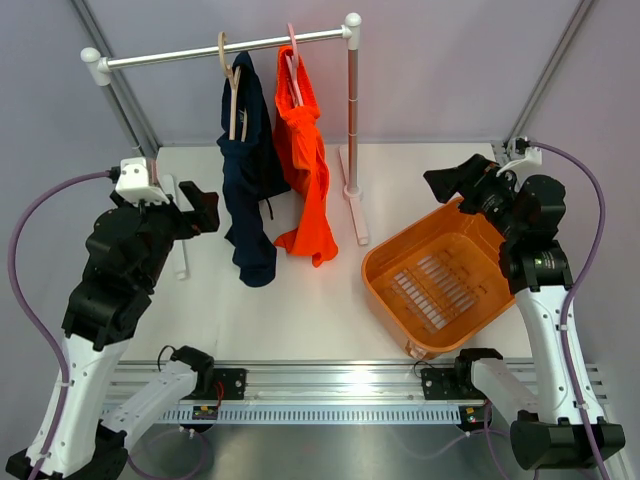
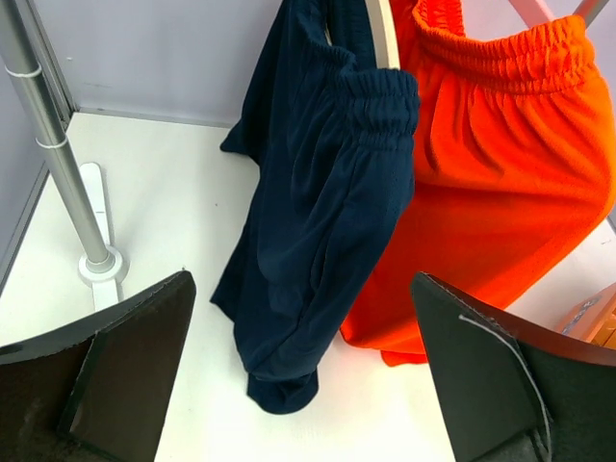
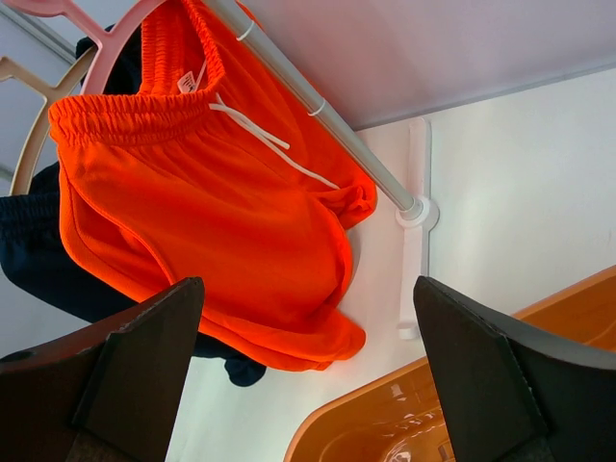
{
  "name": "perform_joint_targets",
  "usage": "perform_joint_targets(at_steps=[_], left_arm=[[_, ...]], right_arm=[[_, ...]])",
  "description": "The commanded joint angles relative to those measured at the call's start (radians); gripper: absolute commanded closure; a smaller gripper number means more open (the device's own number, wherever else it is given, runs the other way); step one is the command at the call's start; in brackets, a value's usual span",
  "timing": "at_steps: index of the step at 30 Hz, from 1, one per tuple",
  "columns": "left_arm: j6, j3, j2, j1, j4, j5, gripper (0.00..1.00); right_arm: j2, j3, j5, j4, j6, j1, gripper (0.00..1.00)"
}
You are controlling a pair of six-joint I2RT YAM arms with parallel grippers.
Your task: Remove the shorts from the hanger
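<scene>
Left gripper (image 1: 205,212), from above, sits near the navy shorts (image 1: 250,190), right gripper (image 1: 452,185) by the far rim of the orange basket (image 1: 368,270); both garments hang from the rail (image 1: 220,47). Left wrist view: our jaws stand wide apart and empty, navy pair centred between them with the orange shorts (image 2: 500,173) touching behind, so we risk pinching both. Right wrist view: jaws likewise spread, facing the orange pair; a sideways tug could topple the rail.
</scene>
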Motion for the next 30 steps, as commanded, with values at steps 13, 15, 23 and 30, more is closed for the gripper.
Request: perform_joint_targets(at_steps=[13, 15, 23, 30], left_arm=[[-0.009, 0.066, 0.09, -0.002, 0.184, 0.033, 0.01], [0.017, 0.13, 0.17, -0.002, 0.205, 0.033, 0.01], [0.093, 0.353, 0.483, -0.002, 0.304, -0.05, 0.01], [0.202, 0.606, 0.735, 0.0, 0.277, -0.105, 0.01]], right_arm=[[-0.031, 0.058, -0.034, -0.031, -0.035, -0.001, 0.01], [-0.021, 0.063, -0.051, -0.029, -0.032, 0.001, 0.01], [-0.015, 0.056, -0.042, -0.057, -0.05, -0.001, 0.0], [-0.018, 0.039, -0.018, -0.058, -0.055, 0.001, 0.01]])
